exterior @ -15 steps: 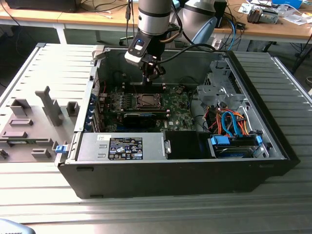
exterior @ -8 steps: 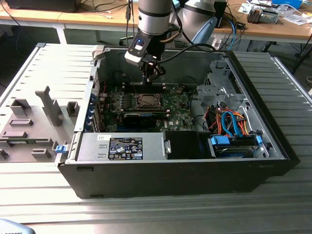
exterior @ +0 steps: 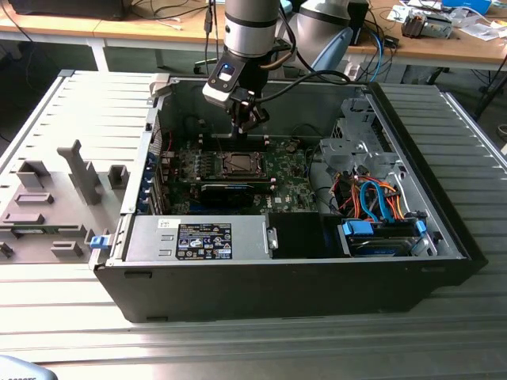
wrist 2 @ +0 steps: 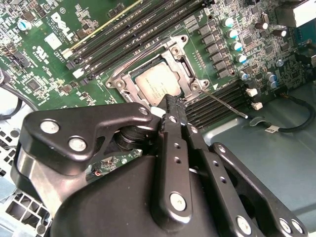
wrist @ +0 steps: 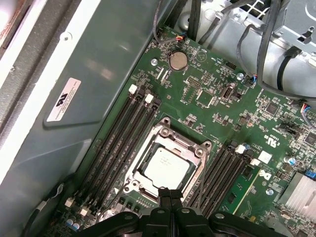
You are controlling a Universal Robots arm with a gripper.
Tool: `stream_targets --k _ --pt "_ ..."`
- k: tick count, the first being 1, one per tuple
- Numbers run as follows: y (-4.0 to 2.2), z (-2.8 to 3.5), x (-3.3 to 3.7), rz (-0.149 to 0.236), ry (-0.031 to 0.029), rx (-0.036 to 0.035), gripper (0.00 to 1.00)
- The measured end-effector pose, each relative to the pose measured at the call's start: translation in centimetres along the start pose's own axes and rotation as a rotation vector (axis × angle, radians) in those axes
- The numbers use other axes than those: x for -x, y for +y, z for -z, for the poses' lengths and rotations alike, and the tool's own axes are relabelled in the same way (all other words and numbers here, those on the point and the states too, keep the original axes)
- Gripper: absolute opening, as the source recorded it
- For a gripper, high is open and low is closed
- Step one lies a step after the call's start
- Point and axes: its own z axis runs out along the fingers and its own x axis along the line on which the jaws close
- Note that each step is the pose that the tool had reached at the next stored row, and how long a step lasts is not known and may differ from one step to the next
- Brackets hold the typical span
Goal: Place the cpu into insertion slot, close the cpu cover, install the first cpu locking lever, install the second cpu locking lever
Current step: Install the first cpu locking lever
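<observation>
Covering one edge of the cpu cover (wrist: 183, 142), the gripper (wrist: 170, 195) is pinched together, holding nothing.

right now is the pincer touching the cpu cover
Apart. In the exterior view the pincer hangs shut in front of the grey case wall, with a clear gap down to the cpu cover on the motherboard.
</observation>
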Motion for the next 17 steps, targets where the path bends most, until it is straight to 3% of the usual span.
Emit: stream_targets --k 17 --pt "0.00 -0.02 0.00 0.000 -0.0066 -0.0039 0.11"
